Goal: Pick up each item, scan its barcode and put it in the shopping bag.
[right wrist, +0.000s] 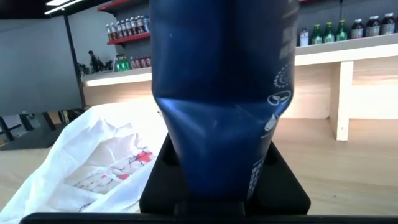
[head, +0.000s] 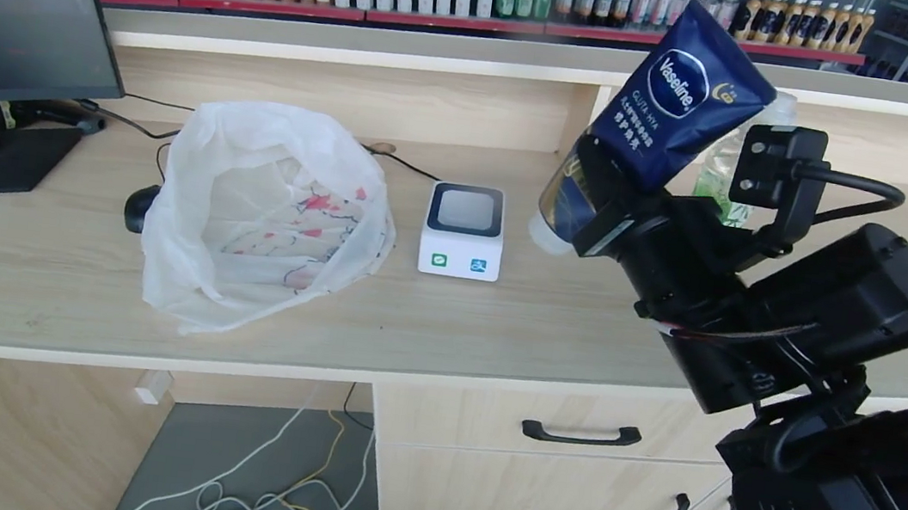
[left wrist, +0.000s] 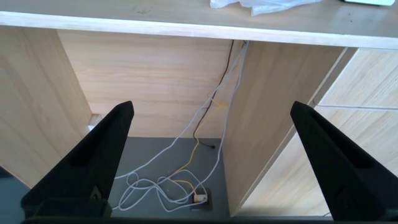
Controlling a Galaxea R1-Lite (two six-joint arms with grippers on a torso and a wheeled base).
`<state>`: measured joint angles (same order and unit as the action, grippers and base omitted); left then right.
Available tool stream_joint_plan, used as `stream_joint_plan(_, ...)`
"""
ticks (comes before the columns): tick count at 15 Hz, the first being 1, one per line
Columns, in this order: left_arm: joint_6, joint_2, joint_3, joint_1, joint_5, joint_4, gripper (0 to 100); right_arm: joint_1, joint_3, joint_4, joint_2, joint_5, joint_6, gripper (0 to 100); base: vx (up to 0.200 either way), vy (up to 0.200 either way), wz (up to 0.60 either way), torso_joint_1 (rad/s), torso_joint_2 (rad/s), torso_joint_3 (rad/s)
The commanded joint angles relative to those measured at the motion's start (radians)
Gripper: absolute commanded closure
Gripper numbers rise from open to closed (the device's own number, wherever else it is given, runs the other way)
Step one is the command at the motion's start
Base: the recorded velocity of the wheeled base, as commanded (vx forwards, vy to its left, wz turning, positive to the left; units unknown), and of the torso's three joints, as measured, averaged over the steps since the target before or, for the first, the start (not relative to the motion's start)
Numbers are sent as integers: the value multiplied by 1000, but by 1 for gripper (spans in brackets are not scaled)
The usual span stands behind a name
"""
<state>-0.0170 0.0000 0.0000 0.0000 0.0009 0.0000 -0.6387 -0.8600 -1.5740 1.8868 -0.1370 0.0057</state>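
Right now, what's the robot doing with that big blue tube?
It's at a shop checkout. The right gripper holds the blue tube up in the air, tilted with its cap end lowest, beside the white scanner on the counter. The shopping bag stands open on the scanner's other side, and the tube isn't in it yet. The left gripper is open just in front of the counter's edge, holding nothing.

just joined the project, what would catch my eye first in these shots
The dark blue lotion tube, raised above the counter's right side in the right gripper, cap end down. Next, the open white shopping bag standing on the counter, with the small white barcode scanner just to its right.
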Motion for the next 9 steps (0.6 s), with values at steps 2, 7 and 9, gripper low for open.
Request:
stream_joint_plan(2,-1,2,0,-3,1,0,0,25,-5,3,-23,0,0,100,0,200,0,15,5,2)
stream_joint_plan(7,-4,2,0,-2,1,0,0,30,18,3,-61,0,-4,100,0,200,0,4,2,1)
stream_joint_plan(9,-1,2,0,-2,1,0,0,30,19,3,-69,0,-4,100,0,200,0,2,0,-2)
